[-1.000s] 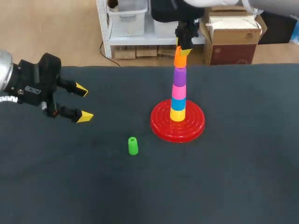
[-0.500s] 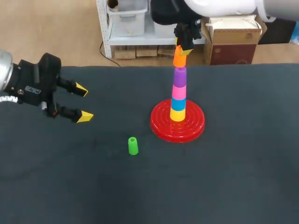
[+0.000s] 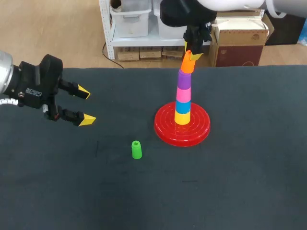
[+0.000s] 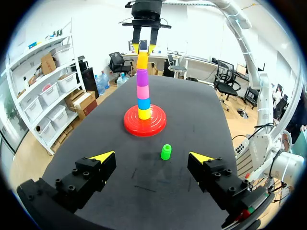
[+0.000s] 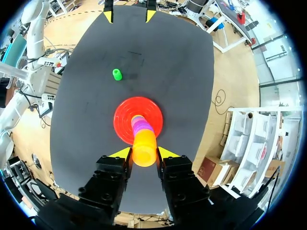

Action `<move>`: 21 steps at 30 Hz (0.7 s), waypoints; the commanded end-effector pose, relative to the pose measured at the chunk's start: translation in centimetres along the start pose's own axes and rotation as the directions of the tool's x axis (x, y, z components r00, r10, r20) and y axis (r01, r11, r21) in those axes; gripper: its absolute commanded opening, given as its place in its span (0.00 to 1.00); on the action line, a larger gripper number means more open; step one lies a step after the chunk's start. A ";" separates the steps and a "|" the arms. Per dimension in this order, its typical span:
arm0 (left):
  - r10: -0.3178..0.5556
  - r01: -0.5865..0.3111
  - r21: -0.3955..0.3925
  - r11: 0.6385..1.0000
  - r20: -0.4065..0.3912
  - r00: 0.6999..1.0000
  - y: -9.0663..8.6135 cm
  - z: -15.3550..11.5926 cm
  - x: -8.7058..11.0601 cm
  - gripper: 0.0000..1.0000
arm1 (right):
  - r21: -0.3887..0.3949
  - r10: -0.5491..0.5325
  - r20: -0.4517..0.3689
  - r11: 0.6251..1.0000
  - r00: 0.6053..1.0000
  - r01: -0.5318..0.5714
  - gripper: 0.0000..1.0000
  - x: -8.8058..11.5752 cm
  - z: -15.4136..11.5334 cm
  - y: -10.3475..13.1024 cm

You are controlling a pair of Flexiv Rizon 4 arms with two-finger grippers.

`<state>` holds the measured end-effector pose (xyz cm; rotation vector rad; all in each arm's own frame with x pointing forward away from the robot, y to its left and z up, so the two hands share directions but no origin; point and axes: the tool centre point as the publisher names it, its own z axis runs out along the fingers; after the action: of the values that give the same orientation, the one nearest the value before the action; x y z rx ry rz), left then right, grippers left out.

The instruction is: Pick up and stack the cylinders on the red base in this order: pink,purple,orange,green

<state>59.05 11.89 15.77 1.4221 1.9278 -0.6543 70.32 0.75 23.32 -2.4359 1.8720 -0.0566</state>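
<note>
My right gripper: clenched on the orange cylinder, which is tilted at the top of the stack.
Red base: near the table's middle.
Green cylinder: upright, beside the base.
My left gripper: spread, by the left edge.

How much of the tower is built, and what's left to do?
The pink cylinder and purple cylinder already sit in the stack on the red base. The right gripper holds the orange cylinder, tilted, atop the purple one. The green cylinder stands on the table, untouched, apart from the open left gripper.
</note>
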 end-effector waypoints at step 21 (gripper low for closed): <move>0.003 -0.003 -0.001 1.000 0.005 1.000 0.0 0.0 0.2 1.00 | -0.060 -0.052 -0.022 0.997 0.998 0.051 0.00 -1.0 0.2 -0.5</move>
<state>59.05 11.89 15.77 1.4221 1.9278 -0.6543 70.15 1.58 23.39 -2.5268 1.8379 -0.0408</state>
